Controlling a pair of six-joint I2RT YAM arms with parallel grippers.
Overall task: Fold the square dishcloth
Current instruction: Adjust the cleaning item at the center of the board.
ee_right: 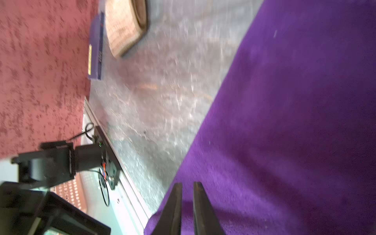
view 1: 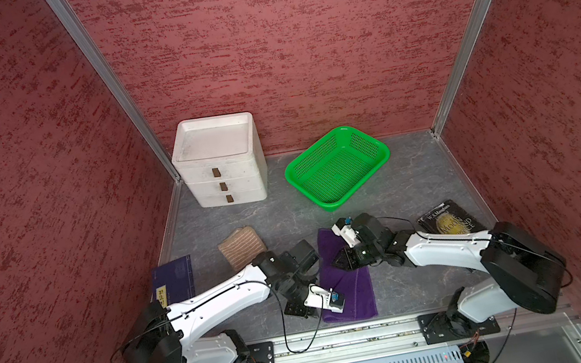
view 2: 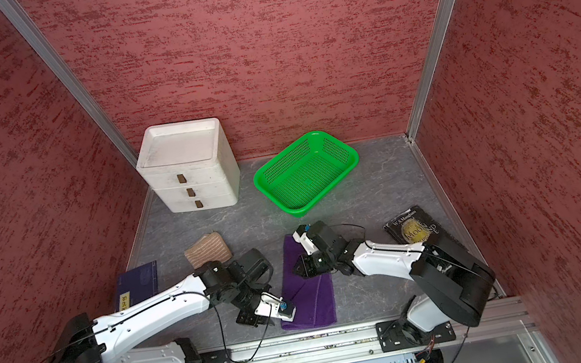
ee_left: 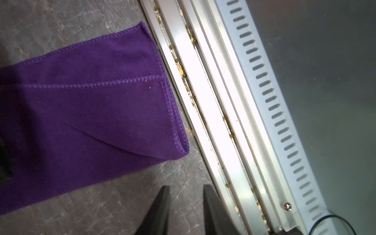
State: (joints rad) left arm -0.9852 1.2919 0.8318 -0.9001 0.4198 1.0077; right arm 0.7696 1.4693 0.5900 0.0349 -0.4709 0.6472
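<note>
The purple dishcloth [view 1: 347,281] lies half-folded on the counter [view 1: 403,187] beside the front rail [ee_left: 213,114]. Left pincer [ee_left: 186,191] gapes empty; right pincer [ee_right: 187,188] hovers slightly parted, holding nothing. A careless nudge could undo the loose fold.

Purple dishcloth [view 1: 353,292] [view 2: 312,302] [ee_left: 85,114] [ee_right: 295,122]: folded into a long strip with stitched hems, lying flat on the grey surface [view 1: 395,192], one short end just beside the front rail.

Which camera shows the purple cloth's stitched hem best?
The left wrist view: the purple cloth shows sharply in its left half, hem and folded layers clear. Both top views show its whole shape, arms partly covering it. The right wrist view is blurred.
</note>
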